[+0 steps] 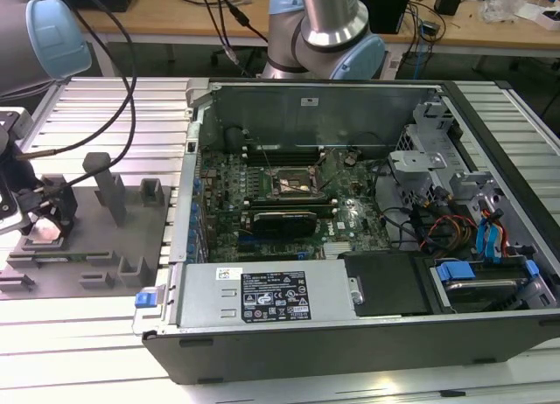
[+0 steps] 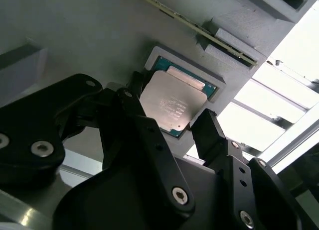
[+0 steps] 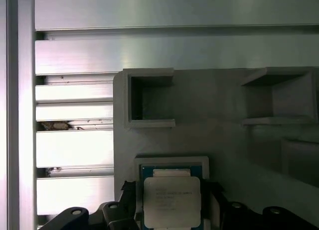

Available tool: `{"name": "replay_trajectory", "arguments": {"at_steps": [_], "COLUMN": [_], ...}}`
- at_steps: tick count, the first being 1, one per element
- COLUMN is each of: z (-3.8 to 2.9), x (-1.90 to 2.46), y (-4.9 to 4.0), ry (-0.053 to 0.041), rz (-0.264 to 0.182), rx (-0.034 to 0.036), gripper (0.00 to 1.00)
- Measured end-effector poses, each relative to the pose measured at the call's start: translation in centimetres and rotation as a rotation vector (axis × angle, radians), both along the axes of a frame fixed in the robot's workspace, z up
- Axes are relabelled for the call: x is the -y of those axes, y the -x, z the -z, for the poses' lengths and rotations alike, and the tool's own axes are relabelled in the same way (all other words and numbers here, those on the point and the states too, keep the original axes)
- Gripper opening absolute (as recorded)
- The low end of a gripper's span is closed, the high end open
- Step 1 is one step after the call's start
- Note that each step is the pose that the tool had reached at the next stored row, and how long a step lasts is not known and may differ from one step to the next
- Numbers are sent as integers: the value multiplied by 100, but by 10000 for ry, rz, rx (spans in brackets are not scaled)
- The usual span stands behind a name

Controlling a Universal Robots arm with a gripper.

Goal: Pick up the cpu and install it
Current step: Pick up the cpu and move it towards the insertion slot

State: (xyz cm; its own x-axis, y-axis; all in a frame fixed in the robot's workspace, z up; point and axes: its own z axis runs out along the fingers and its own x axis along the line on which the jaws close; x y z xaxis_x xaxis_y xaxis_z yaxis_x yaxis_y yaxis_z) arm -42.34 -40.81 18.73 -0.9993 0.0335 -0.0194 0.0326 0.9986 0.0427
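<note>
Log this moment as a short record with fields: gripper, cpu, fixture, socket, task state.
gripper: gripper open, positioned over the cpu, one finger on each side of it
cpu: cpu lying flat in its recessed pocket, metal top up
fixture: grey fixture plate on the slatted table, to the exterior view's left of the computer case
socket: socket inside the computer case, well apart from the gripper
task state: cpu not yet lifted from the fixture plate
</note>
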Motion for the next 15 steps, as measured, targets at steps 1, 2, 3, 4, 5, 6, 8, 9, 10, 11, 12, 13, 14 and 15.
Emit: {"name": "replay_trajectory", "arguments": {"at_steps": [1, 2, 3, 4, 5, 6, 8, 9, 10, 11, 12, 13, 14, 15], "z": [-1, -3, -5, -6, -7, -9, -11, -12, -13, -15, -16, -17, -29, -48], "x": [0, 0, 0, 0, 0, 0, 0, 0, 0, 0, 0, 0, 0, 0], "y": [0, 0, 0, 0, 0, 1, 0, 0, 0, 0, 0, 0, 1, 1], "ry": [1, 1, 1, 1, 1, 2, 1, 1, 1, 2, 1, 1, 4, 3], "rz": [0, 0, 0, 0, 0, 0, 0, 0, 0, 0, 0, 0, 0, 1], "rx": [-1, -2, -1, -2, -2, -3, -2, -2, -2, -3, -2, -2, -7, -6], "gripper": [66, 66, 66, 66, 64, 58, 55, 55, 55, 55, 55, 55, 55, 55]}}
